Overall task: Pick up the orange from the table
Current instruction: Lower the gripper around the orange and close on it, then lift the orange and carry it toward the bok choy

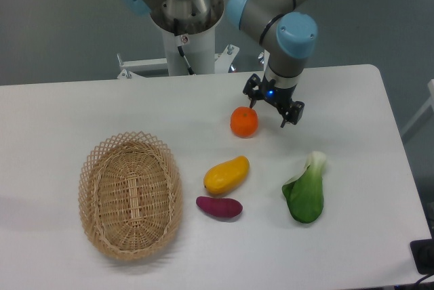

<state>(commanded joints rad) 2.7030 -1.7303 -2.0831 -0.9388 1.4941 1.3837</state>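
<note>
The orange [244, 122] is a small round bright-orange fruit lying on the white table [81, 114], a little right of its middle. My gripper [271, 111] hangs just to the right of and slightly behind the orange, with its two dark fingers spread apart and nothing between them. One finger [251, 98] is close to the orange's upper right side; I cannot tell whether it touches. The other finger [293, 114] is well clear of it.
A yellow-orange mango [226, 175] lies in front of the orange, with a purple sweet potato [219, 206] below it. A green bok choy [305, 192] lies at the right. A woven wicker basket [129, 195] stands at the left front. The arm's base [184, 26] stands behind the table.
</note>
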